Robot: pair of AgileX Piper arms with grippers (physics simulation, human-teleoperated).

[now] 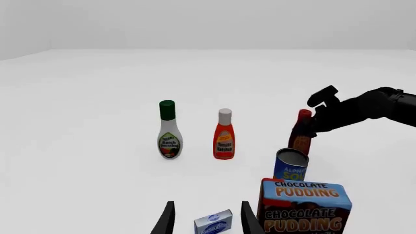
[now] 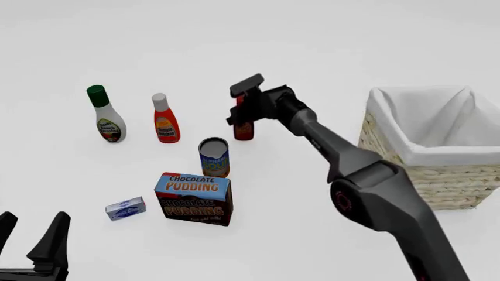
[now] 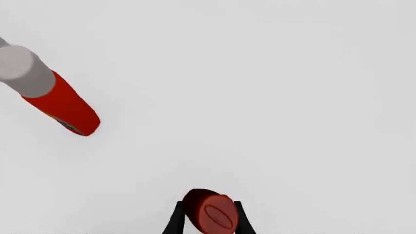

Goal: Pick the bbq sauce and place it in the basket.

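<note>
Around the bbq sauce (image 2: 243,130) neck your right hand (image 2: 243,106) pinches below the cap; rigid, light, probably slick, so grip firmly.

I see a dark reddish-brown sauce bottle (image 2: 245,130) with a red cap, an orange-red bottle (image 2: 165,122) capped white, a white bottle (image 2: 107,117) capped green, a blue can (image 2: 214,156), a blue-and-brown pudding box (image 2: 194,198), a straw-coloured basket (image 2: 437,175) lined white, and black arms.
</note>
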